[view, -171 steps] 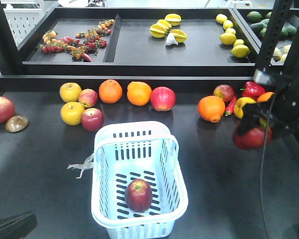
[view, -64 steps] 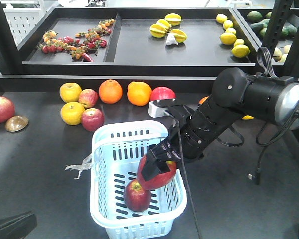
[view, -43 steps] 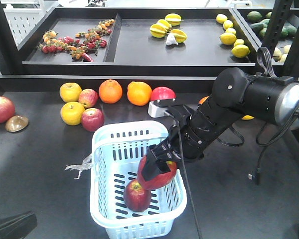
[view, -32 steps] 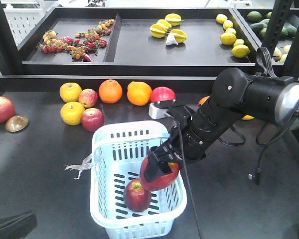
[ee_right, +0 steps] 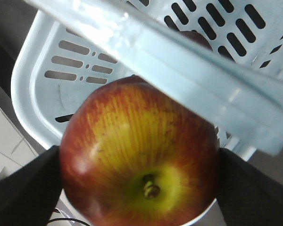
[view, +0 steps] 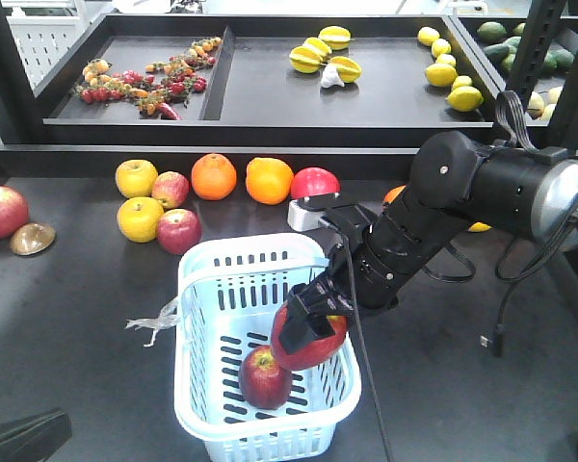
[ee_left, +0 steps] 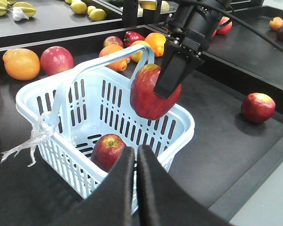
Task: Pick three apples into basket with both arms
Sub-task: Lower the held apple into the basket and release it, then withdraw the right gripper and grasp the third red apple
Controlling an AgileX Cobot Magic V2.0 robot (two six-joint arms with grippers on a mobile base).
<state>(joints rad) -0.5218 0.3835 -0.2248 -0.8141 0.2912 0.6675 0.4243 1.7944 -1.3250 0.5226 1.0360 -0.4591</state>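
Currently clamped: right gripper (view: 306, 322) on a dark red apple (view: 313, 339), fingers pressed against both flanks of the fruit, stem end and yellow-green patch turned toward the wrist camera (ee_right: 141, 174). Held down inside the pale blue basket (view: 197, 404), just inside its far-right rim, with the handle (ee_left: 104, 59) arching right beside the fruit. Directly below and slightly left of those fingers, resting on the slotted floor: a second red apple (view: 264, 377), not touching the held one. Compared with half a second earlier, almost no change, only a slight settling of the fruit in the basket; compared with nearly three seconds earlier, a big shift, from the far right edge of the counter to inside the basket. Left gripper (ee_left: 134, 186) closed tight with nothing between its fingers, hovering low to the near left of the basket. Well off to the right of that gripper, on the dark counter: another red apple (ee_left: 258, 107).
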